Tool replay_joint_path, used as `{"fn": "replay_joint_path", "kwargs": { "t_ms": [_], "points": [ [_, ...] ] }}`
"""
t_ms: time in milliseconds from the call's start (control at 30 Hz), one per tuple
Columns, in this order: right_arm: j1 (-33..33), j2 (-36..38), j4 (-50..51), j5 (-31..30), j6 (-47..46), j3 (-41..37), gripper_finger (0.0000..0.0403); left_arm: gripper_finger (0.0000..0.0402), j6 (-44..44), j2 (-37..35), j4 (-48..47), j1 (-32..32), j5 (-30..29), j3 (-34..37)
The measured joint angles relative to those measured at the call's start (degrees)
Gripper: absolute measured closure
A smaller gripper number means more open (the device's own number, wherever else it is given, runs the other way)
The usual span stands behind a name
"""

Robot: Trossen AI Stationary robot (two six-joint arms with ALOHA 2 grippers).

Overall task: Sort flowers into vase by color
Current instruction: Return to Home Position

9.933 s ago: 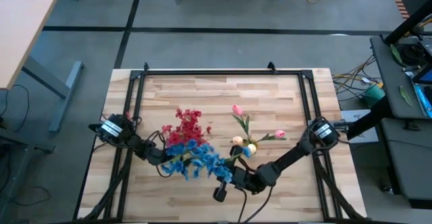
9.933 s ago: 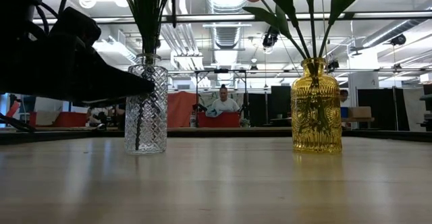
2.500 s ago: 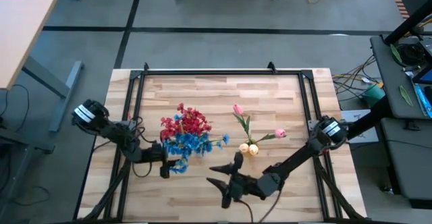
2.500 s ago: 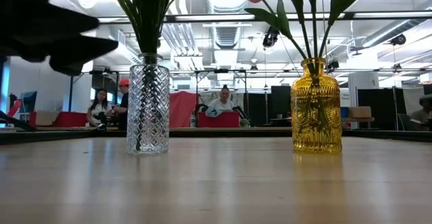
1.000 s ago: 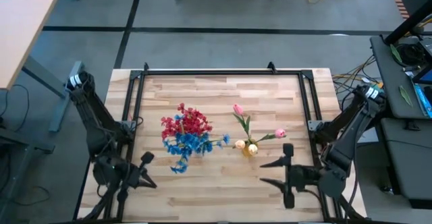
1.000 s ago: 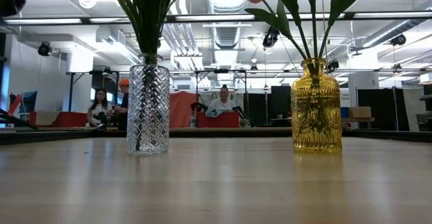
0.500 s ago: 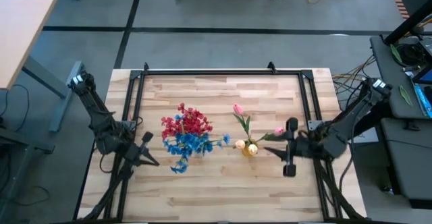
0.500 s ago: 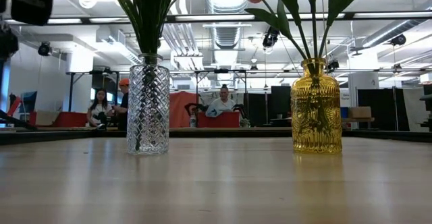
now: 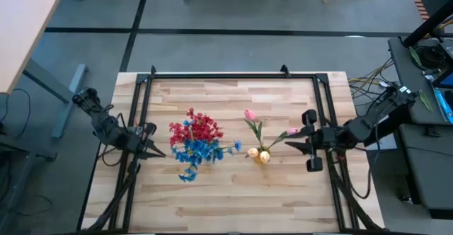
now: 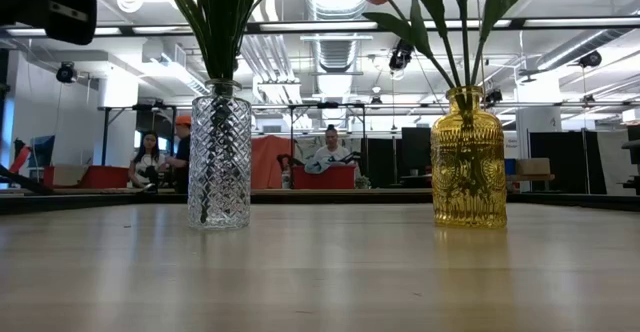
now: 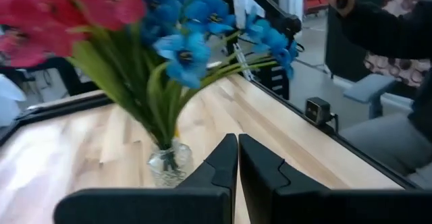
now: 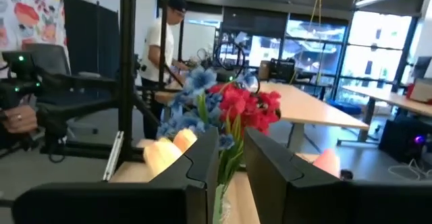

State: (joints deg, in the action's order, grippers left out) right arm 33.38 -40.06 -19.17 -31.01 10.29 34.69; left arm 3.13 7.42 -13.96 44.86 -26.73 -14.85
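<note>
A clear glass vase (image 10: 219, 157) holds red and blue flowers (image 9: 195, 141) left of the table's middle. To its right, a yellow vase (image 10: 468, 159) holds pink and cream tulips (image 9: 259, 140). My left gripper (image 9: 157, 153) is shut and hangs left of the clear vase (image 11: 169, 164), pointing at it. My right gripper (image 9: 291, 139) is open with a narrow gap and empty. It hangs right of the yellow vase, close by a pink tulip (image 9: 293, 131). In the right wrist view my right gripper (image 12: 231, 158) shows a cream bud (image 12: 164, 150) and a pink bud (image 12: 328, 163) outside its fingers.
Black frame rails (image 9: 139, 107) run along the wooden table's (image 9: 233, 199) left, right and far sides. The near half of the table is bare wood. People (image 10: 331, 155) sit and stand in the room beyond the far edge. Part of my left arm (image 10: 45, 4) shows high up in the low view.
Both arms have swung outward toward the table's sides. My left gripper, now shut, has drawn back to the left of the clear vase. My right gripper has moved up to the tulips, and its fingers have drawn slightly apart. The vases have not moved, but the blue flowers have shifted.
</note>
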Motion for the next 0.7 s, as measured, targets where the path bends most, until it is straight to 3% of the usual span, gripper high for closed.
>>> {"fn": "replay_joint_path", "kwargs": {
  "t_ms": [333,700],
  "points": [
    [0.0,8.6,-0.1,0.0,7.1,-0.7,0.0349,0.0401,0.6,-4.4,1.1,-5.1,-5.8,0.9],
    [-0.1,28.8,-0.6,-0.3,10.3,-9.5,0.0351,0.0401,5.7,-4.6,4.3,-15.0,-5.5,1.2]
  ]
}}
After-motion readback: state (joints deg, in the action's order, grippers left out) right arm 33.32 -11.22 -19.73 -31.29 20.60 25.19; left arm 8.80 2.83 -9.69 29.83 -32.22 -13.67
